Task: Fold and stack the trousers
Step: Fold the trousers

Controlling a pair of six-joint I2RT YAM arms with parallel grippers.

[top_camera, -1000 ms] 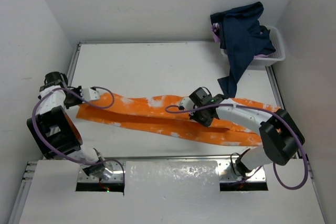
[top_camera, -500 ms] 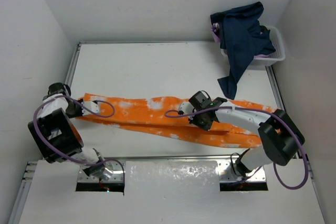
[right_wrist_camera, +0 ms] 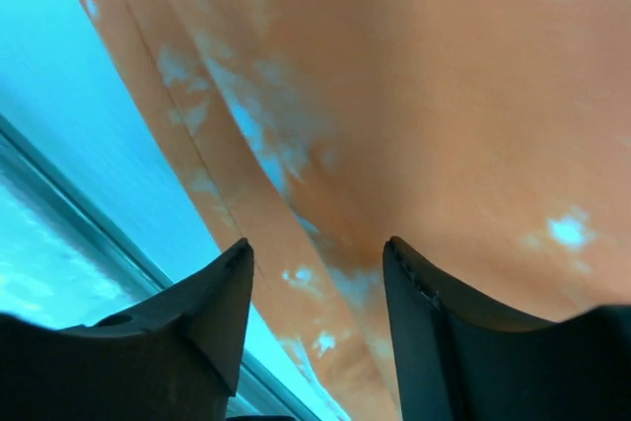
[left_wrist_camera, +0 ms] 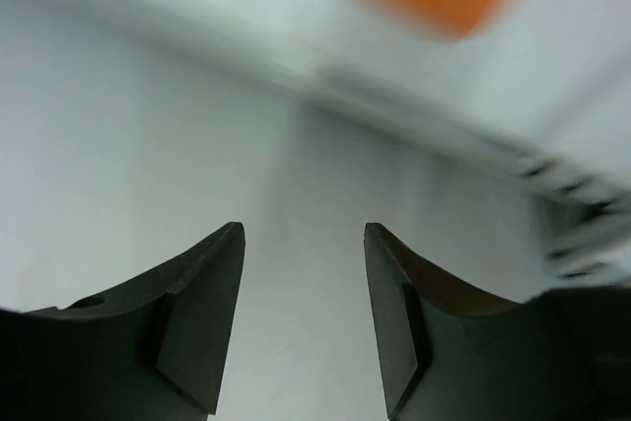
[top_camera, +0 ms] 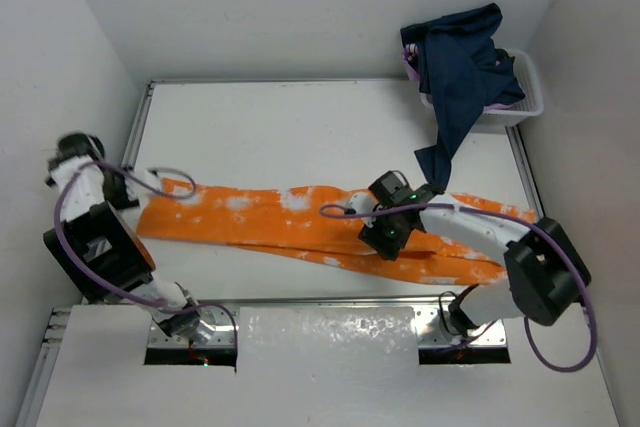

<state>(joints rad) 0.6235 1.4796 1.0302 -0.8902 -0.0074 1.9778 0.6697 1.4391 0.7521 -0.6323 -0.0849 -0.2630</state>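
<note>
As we read it, trousers (top_camera: 250, 212): spread flat nr table's (top_camera: 300, 127) near edge, left edge to right; soft, light, limp.
Right gripper (right_wrist_camera: 315, 248): fingers apart, empty, over cloth mid-length.
Left gripper (left_wrist_camera: 302, 234): released, empty, by left edge.
Ends: we'd pinch there.

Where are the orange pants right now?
In the top view, the trousers lie stretched out across the near half of the table, almost from its left edge to its right, with the right pincer just above them.
</note>
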